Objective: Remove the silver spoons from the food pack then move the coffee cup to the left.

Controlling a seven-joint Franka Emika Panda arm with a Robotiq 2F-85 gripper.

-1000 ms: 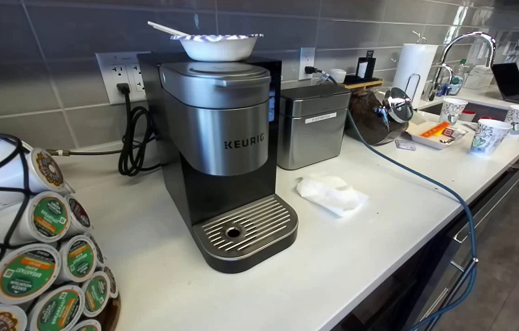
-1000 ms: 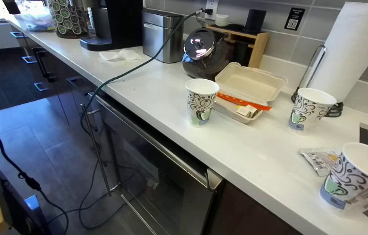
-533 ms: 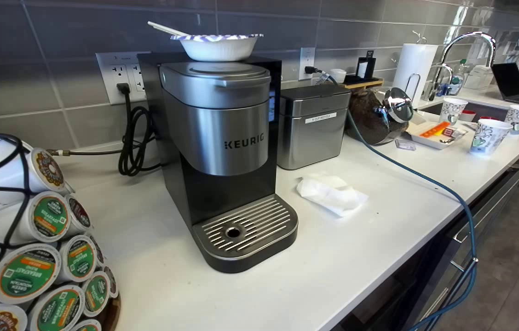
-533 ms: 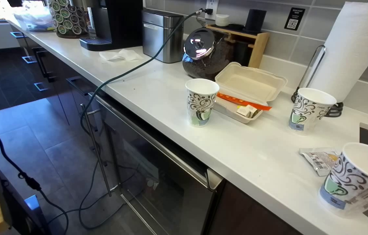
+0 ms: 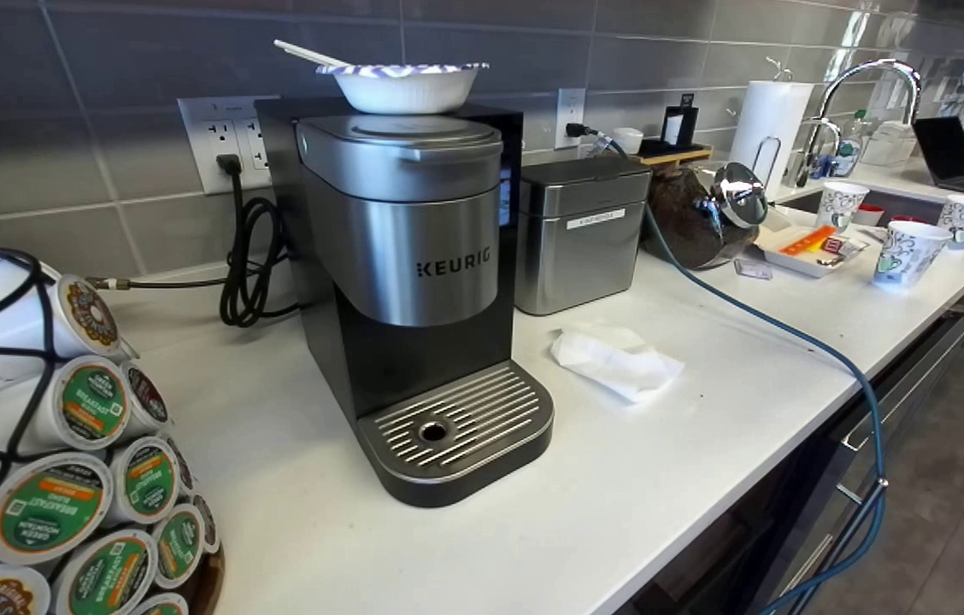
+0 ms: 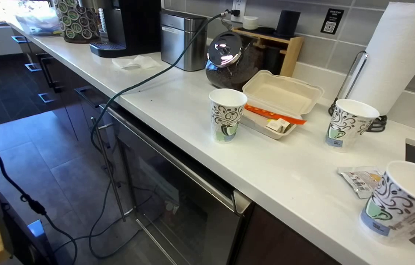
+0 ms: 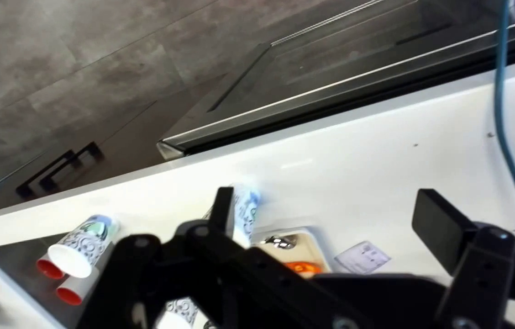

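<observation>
The light-coloured food pack lies on the counter with its lid folded back. An orange strip and small packets are in its tray. In the wrist view, a shiny silver spoon shows at the food pack's end, partly hidden by my left-hand finger; whether more spoons lie there I cannot tell. A patterned paper coffee cup stands upright beside the food pack, half covered by that finger in the wrist view. My gripper is wide open above the counter with nothing between its fingers. It appears in neither exterior view.
Two more patterned cups stand towards the sink. A cable crosses the counter. Behind are a tilted glass jar, a steel box and paper towels. The coffee machine stands farther along.
A dark shape at the top left corner of an exterior view has moved up and out of the frame. The cups, food pack and other things on the counter have not moved.
</observation>
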